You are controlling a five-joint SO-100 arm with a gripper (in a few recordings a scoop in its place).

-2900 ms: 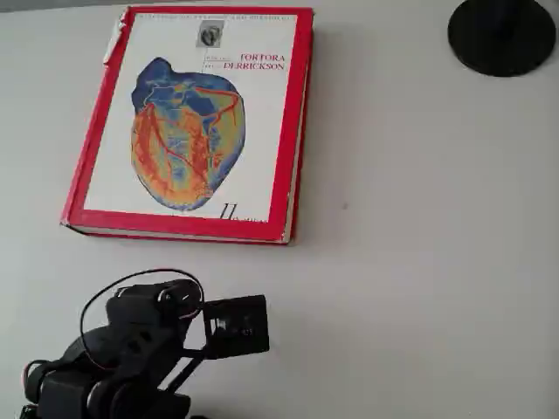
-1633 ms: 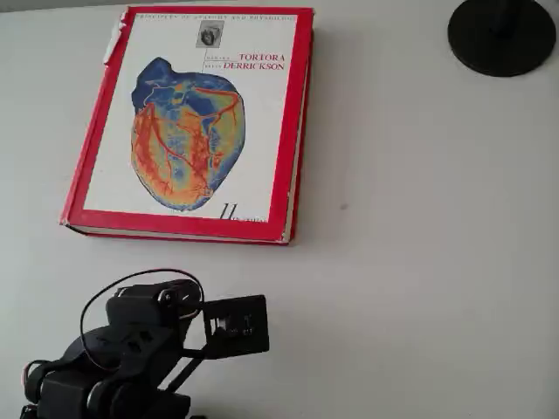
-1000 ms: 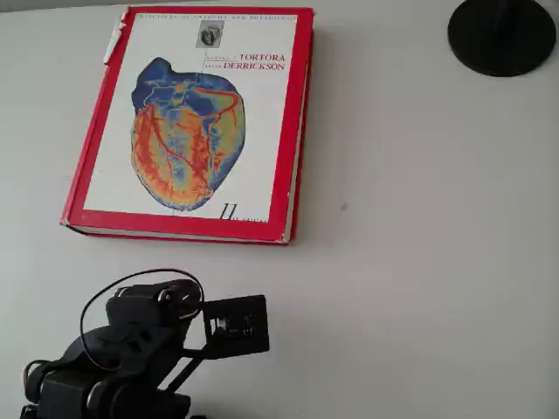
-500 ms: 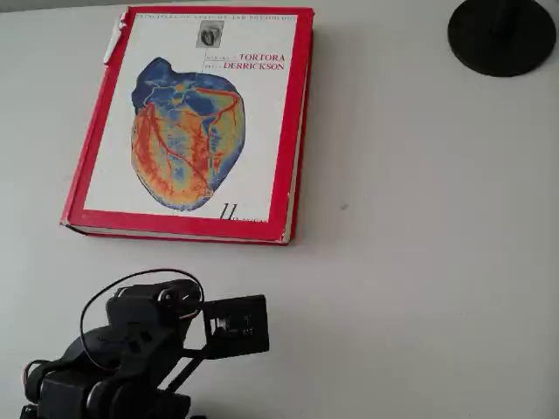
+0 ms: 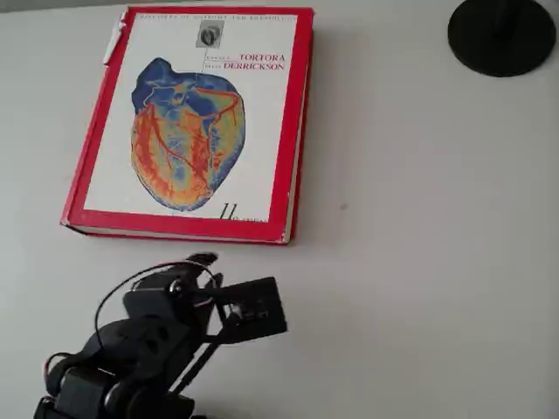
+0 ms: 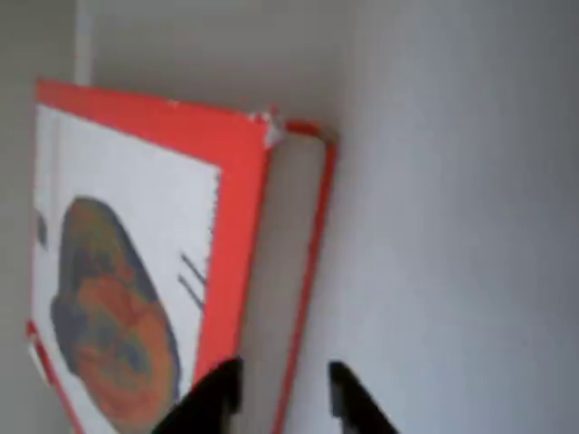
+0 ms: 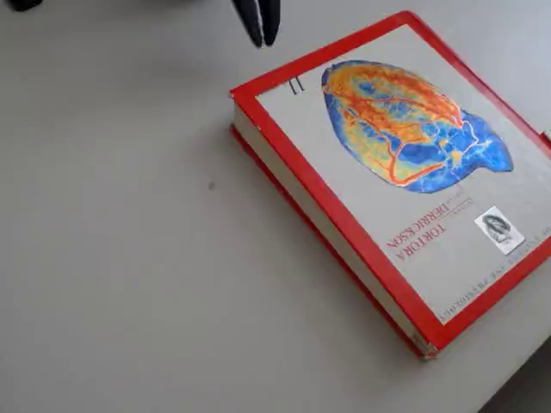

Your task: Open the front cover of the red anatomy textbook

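1. The red anatomy textbook (image 5: 188, 122) lay closed and flat on the pale table (image 5: 419, 262), in the upper left of the overhead view, its spine along the left and its page edge facing right.
2. The front cover (image 7: 405, 146) rested shut on the page block, showing the blue-orange heart picture and the authors' names; in the fixed view its near corner pointed toward the top edge of the picture, where the claw stood.
3. The gripper (image 7: 258, 19) hung just off that corner, apart from the book. In the fixed view its two dark fingertips (image 7: 251, 21) were drawn close together with only a slim gap; in the wrist view a modest gap showed between them, with nothing held.
4. In the wrist view the fingertips (image 6: 213, 398) framed the lower stretch of the page edge and the red rim of the back board, the book's chipped corner (image 6: 271, 131) higher up in the picture.
5. The black arm (image 5: 148, 340) occupied the lower left of the overhead view, below the book's near edge.
6. A black round base (image 5: 502, 35) stood at the upper right of that view, well apart from book and arm.
7. A small dark speck (image 5: 343, 207) marked the table to the right of the book.
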